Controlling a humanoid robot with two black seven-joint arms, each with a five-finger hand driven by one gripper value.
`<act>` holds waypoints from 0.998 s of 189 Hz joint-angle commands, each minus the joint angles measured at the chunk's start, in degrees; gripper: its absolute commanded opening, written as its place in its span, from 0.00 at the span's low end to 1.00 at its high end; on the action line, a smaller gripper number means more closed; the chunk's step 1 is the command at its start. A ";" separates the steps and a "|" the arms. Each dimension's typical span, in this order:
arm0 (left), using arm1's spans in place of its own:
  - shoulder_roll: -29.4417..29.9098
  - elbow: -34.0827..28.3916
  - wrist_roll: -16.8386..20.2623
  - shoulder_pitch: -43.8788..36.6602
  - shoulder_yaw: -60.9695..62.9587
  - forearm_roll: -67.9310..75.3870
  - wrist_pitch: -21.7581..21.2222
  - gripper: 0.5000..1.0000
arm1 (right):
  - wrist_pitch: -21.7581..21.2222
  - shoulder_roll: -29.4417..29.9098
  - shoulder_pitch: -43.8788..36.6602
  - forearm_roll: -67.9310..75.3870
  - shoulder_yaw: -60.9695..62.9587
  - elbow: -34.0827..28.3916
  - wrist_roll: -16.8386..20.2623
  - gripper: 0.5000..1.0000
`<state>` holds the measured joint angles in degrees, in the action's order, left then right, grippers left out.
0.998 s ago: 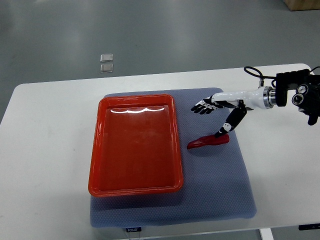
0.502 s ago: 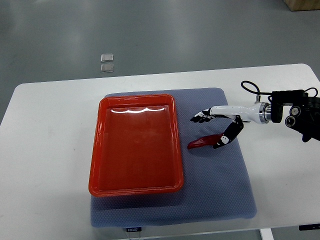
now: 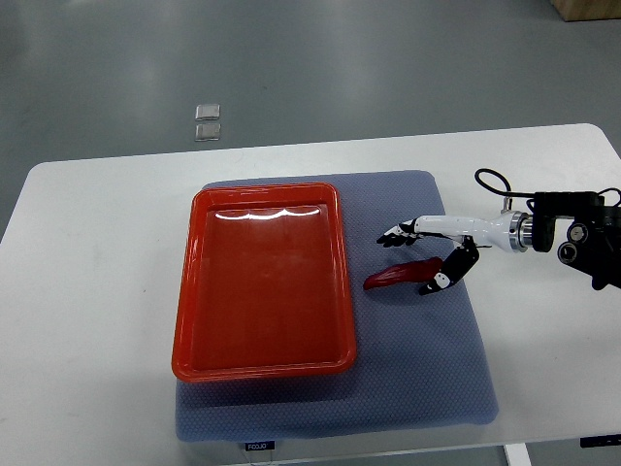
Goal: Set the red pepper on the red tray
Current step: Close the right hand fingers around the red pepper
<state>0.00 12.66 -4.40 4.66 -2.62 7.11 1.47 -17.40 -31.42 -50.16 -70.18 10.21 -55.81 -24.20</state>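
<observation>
A red pepper (image 3: 398, 276) lies on the blue-grey mat (image 3: 417, 359), just right of the red tray (image 3: 262, 364), its tip pointing left toward the tray. My right hand (image 3: 419, 259) reaches in from the right and sits low over the pepper's right end. Its fingers (image 3: 396, 236) spread above the pepper and its thumb (image 3: 448, 277) hangs on the near side. The hand straddles the pepper without closing on it. The tray holds nothing. My left arm is out of the picture.
The mat covers the middle of a white table (image 3: 97, 291). Two small clear squares (image 3: 207, 121) lie on the grey floor beyond the table's far edge. A black cable (image 3: 490, 180) loops up from the right wrist.
The right hand has dropped lower and drawn nearer, from beside and above the pepper's right end to straddling it. The pepper and tray have not moved.
</observation>
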 commanded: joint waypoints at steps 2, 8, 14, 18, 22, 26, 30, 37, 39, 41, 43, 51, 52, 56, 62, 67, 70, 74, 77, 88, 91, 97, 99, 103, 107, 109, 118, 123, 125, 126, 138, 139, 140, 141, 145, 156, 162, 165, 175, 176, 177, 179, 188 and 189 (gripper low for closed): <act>0.00 0.00 0.00 0.00 0.07 0.01 -0.06 1.00 | 0.00 -0.04 0.32 -0.49 -0.10 0.09 -0.14 0.70; 0.00 0.00 0.00 -0.08 0.07 0.01 0.02 1.00 | 0.26 -0.04 0.50 -0.84 -0.10 0.17 -0.32 0.68; 0.00 0.00 -0.09 0.00 0.07 0.01 0.02 1.00 | 0.79 0.05 0.59 -0.93 -0.10 0.26 -0.41 0.68; 0.00 0.00 0.00 0.00 -0.02 0.01 0.02 1.00 | 1.23 0.13 0.67 -0.93 -0.19 0.35 -0.50 0.67; 0.00 0.00 0.00 0.00 -0.02 0.01 0.02 1.00 | 1.40 0.13 0.85 -1.01 -0.19 0.35 -0.50 0.66; 0.00 0.00 -0.09 -0.08 -0.02 0.01 -0.06 1.00 | 1.58 0.22 0.94 -1.02 -0.37 0.35 -0.58 0.66; 0.00 0.00 -0.09 0.00 -0.02 0.01 -0.06 1.00 | 1.58 0.22 0.94 -1.02 -0.63 0.44 -0.58 0.65; 0.00 0.00 0.00 0.00 -0.02 0.01 0.02 1.00 | 1.67 0.13 0.94 -1.02 -0.81 0.44 -0.58 0.63; 0.00 0.00 0.00 0.00 -0.02 0.01 0.02 1.00 | 1.76 0.13 0.94 -1.02 -0.90 0.44 -0.58 0.63; 0.00 0.00 0.00 0.00 -0.02 0.01 -0.06 1.00 | 1.76 0.13 0.94 -1.02 -0.90 0.44 -0.58 0.63; 0.00 0.00 0.00 0.00 -0.02 0.01 0.02 1.00 | 1.76 0.13 0.94 -1.02 -0.90 0.44 -0.58 0.62; 0.00 0.00 0.00 0.00 -0.02 0.01 0.02 1.00 | 1.76 0.13 0.94 -1.02 -0.90 0.53 -0.58 0.61; 0.00 0.00 0.00 0.00 -0.02 0.01 -0.06 1.00 | 1.76 0.13 0.94 -1.02 -0.98 0.53 -0.58 0.60; 0.00 0.00 0.00 0.00 -0.02 0.01 -0.06 1.00 | 1.76 0.13 0.94 -1.02 -0.98 0.61 -0.58 0.60; 0.00 0.00 0.00 0.00 -0.02 0.01 0.02 1.00 | 1.76 0.13 0.94 -1.02 -0.98 0.61 -0.58 0.59; 0.00 0.00 0.00 0.00 -0.02 0.01 -0.06 1.00 | 1.76 0.13 0.94 -1.02 -0.98 0.70 -0.58 0.58; 0.00 0.00 0.00 0.00 -0.02 0.01 0.02 1.00 | 1.84 0.13 0.94 -1.02 -0.98 0.79 -0.58 0.56; 0.00 0.00 0.00 0.00 -0.02 0.01 -0.06 1.00 | 1.84 0.13 0.94 -1.02 -0.98 0.79 -0.58 0.54; 0.00 0.00 0.00 0.00 0.07 0.01 -0.06 1.00 | 1.84 0.22 0.94 -1.02 -0.98 0.79 -0.58 0.53; 0.00 0.00 0.00 -0.09 0.07 0.01 -0.06 1.00 | 1.84 0.22 1.03 -1.02 -1.07 0.88 -0.58 0.51; 0.00 0.00 0.00 0.00 0.07 0.01 -0.06 1.00 | 1.84 0.22 1.03 -1.02 -1.07 0.88 -0.58 0.50; 0.00 0.00 -0.09 0.00 0.07 0.01 -0.06 1.00 | 1.84 0.31 1.20 -1.10 -1.07 0.88 -0.67 0.43; 0.00 0.00 0.00 0.00 0.07 0.01 -0.06 1.00 | 1.84 0.31 1.29 -1.02 -1.07 0.96 -0.59 0.41; 0.00 0.00 -0.09 0.00 0.07 0.01 -0.06 1.00 | 1.84 0.31 1.29 -1.10 -1.07 1.05 -0.58 0.38; 0.00 0.00 0.00 -0.08 -0.02 0.01 0.02 1.00 | 1.93 0.31 1.29 -1.45 -1.07 1.23 -0.58 0.35; 0.00 0.00 0.00 -0.09 -0.02 0.01 -0.06 1.00 | 1.93 0.31 1.29 -1.63 -1.07 1.32 -0.58 0.34; 0.00 0.00 0.00 0.00 -0.02 0.01 0.02 1.00 | 2.11 0.40 1.29 -2.42 -1.07 1.49 -0.58 0.30; 0.00 0.00 0.00 0.00 -0.02 0.01 -0.06 1.00 | 2.28 0.40 1.38 -2.95 -1.07 1.58 -0.67 0.26; 0.00 0.00 0.00 0.00 -0.02 0.01 0.02 1.00 | 2.28 0.40 1.38 -3.12 -1.07 1.58 -0.67 0.25; 0.00 0.00 0.00 0.00 -0.02 0.01 0.02 1.00 | 2.28 0.40 1.38 -3.13 -1.07 1.58 -0.67 0.25; 0.00 0.00 0.00 0.00 -0.02 0.01 -0.06 1.00 | 2.55 0.49 1.38 -3.48 -1.07 1.93 -0.67 0.21; 0.00 0.00 0.00 0.00 -0.02 0.01 0.02 1.00 | 2.55 0.49 1.38 -3.48 -1.07 1.93 -0.67 0.20; 0.00 0.00 0.00 0.00 -0.02 0.01 0.02 1.00 | 2.55 0.49 1.38 -3.48 -1.07 1.93 -0.67 0.20; 0.00 0.00 0.00 0.00 -0.02 0.01 0.02 1.00 | 2.55 0.49 1.38 -3.48 -1.07 1.93 -0.67 0.19; 0.00 0.00 0.00 0.00 -0.02 0.01 -0.06 1.00 | 2.55 0.49 1.38 -3.48 -1.07 1.93 -0.67 0.17; 0.00 0.00 0.00 -0.08 -0.02 0.01 -0.06 1.00 | 2.55 0.49 1.38 -3.48 -1.07 2.02 -0.67 0.13; 0.00 0.00 0.00 0.00 -0.02 0.01 0.02 1.00 | 2.63 0.40 1.38 -3.48 -0.98 2.02 -0.67 0.09; 0.00 0.00 -0.09 0.00 -0.02 0.01 0.02 1.00 | 2.63 0.40 1.38 -3.48 -1.07 2.02 -0.67 0.09; 0.00 0.00 -0.09 0.00 -0.02 0.01 0.02 1.00 | 2.81 0.22 1.29 -3.48 -0.98 2.02 -0.67 0.04; 0.00 0.00 0.00 0.00 -0.02 0.01 -0.06 1.00 | 2.81 0.22 1.29 -3.48 -0.98 2.02 -0.67 0.02; 0.00 0.00 0.00 0.00 -0.02 0.01 -0.06 1.00 | 2.81 0.22 1.29 -3.48 -0.98 2.02 -0.67 0.02; 0.00 0.00 -0.09 -0.09 -0.02 0.01 -0.06 1.00 | 2.81 0.13 1.20 -3.48 -0.98 2.02 -0.67 0.01; 0.00 0.00 0.00 -0.09 -0.02 0.01 -0.06 1.00 | 2.90 -0.04 1.03 -3.48 -0.98 2.02 -0.67 0.00; 0.00 0.00 0.00 -0.09 -0.02 0.01 -0.06 1.00 | 2.90 -0.04 1.03 -3.48 -0.98 2.02 -0.67 0.00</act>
<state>0.00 12.65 -4.41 4.65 -2.64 7.12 1.44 -14.68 -31.06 -48.80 -73.65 9.16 -53.80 -24.88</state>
